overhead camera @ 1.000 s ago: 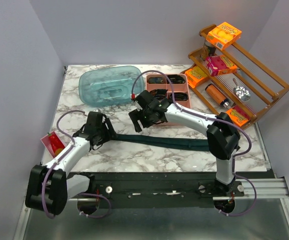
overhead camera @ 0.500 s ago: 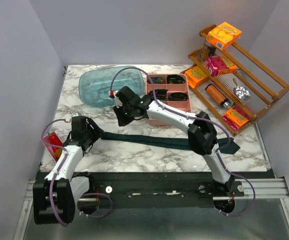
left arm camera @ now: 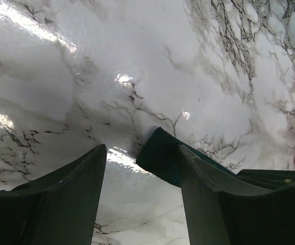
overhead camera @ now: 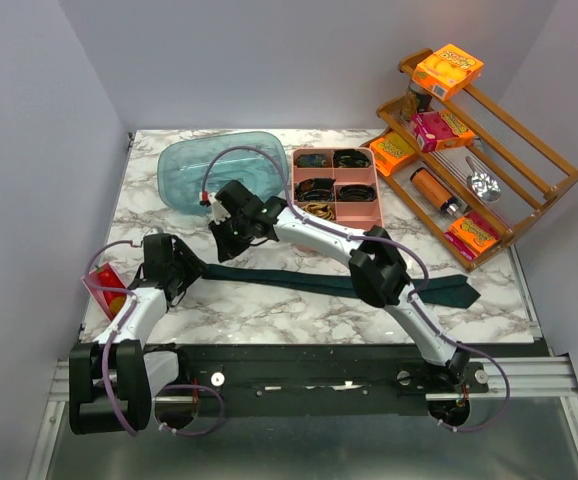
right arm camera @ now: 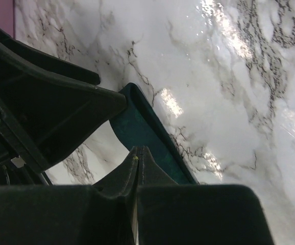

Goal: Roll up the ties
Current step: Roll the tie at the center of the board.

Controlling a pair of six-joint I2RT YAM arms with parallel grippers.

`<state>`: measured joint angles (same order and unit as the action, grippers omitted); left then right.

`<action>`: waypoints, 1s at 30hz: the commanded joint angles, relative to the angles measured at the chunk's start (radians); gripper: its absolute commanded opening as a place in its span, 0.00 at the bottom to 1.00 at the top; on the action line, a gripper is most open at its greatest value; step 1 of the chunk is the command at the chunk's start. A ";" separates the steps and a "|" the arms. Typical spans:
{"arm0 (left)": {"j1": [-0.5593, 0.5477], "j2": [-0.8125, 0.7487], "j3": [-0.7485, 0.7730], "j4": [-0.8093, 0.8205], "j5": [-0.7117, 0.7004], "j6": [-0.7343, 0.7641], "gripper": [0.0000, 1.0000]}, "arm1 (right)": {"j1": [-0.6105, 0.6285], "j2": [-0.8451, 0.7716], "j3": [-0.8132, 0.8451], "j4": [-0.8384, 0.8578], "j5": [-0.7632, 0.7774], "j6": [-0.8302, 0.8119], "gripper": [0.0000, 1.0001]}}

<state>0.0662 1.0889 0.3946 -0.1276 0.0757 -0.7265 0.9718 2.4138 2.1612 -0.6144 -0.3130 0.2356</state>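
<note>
A long dark teal tie [overhead camera: 299, 277] lies flat across the marble table, its wide pointed tip at the right. Its narrow end [left arm camera: 163, 155] sits between the fingers of my left gripper [overhead camera: 184, 268], close to the right finger; that gripper [left arm camera: 141, 149] is open and low over the table. My right gripper [overhead camera: 224, 232] hovers just beyond the same end. In the right wrist view its tips [right arm camera: 139, 151] are pressed shut with nothing visible between them, and the tie [right arm camera: 137, 127] lies just past them. Small coiled ties [overhead camera: 317, 187] fill a pink tray [overhead camera: 339, 220].
A clear blue tub [overhead camera: 224, 170] lies upside down at the back left. At the right, a brown wooden rack [overhead camera: 529, 190] holds snack boxes, a bottle and a scoop. A red packet [overhead camera: 104, 285] sits at the table's left edge. The left gripper's finger [right arm camera: 60, 102] crowds the right wrist view.
The right arm swung left from the pink tray to the tie's narrow end and shut its jaws. The left gripper drew back leftward. The tie's wide tip now shows at the right.
</note>
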 commanded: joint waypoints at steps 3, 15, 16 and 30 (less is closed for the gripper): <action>0.011 0.012 -0.003 0.026 -0.005 0.019 0.63 | 0.016 0.059 0.083 0.068 -0.069 0.011 0.07; 0.011 0.014 0.023 0.019 0.007 0.019 0.62 | 0.025 0.174 0.149 0.042 -0.096 0.031 0.07; 0.011 0.011 0.024 0.016 0.009 0.018 0.62 | 0.025 0.182 0.155 0.036 -0.097 0.036 0.07; 0.011 0.022 -0.054 0.158 0.099 0.007 0.59 | 0.024 0.192 0.114 0.008 -0.073 0.070 0.06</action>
<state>0.0711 1.0981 0.3759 -0.0532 0.1188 -0.7227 0.9852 2.5938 2.2848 -0.5732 -0.3935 0.2947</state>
